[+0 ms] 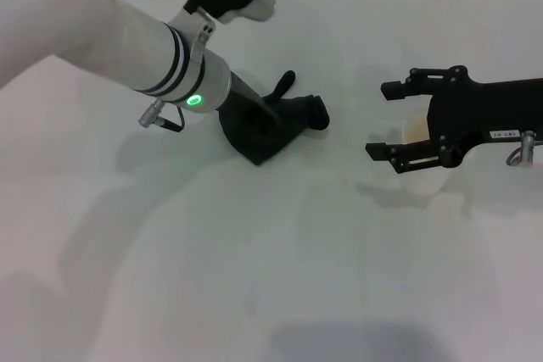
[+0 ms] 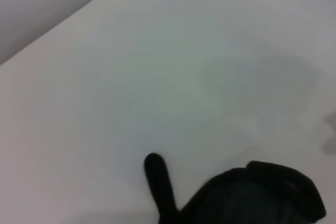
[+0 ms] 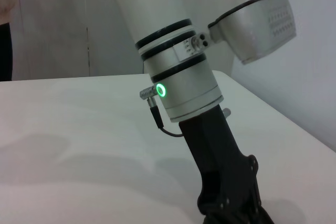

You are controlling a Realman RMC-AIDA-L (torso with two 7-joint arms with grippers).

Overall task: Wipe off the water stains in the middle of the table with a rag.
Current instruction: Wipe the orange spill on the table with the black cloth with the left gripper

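The left gripper [image 1: 254, 116] is pressing down on the black, soft crumpled rag [image 1: 276, 125] mid-worktop [image 1: 254, 277]; whether it is clenched I cannot tell. Rightward, no stain is showing; the right gripper [image 1: 392, 120] is hanging released around a pale translucent cup [image 1: 418, 131]. Keeping firm, flat pressure should help.

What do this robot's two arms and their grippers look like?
The left arm is a thick white tube ringed by black bands, with a glowing green light, a small plug and thin cable, ending in a black left gripper. The right gripper is black and two-fingered, with a small white label.
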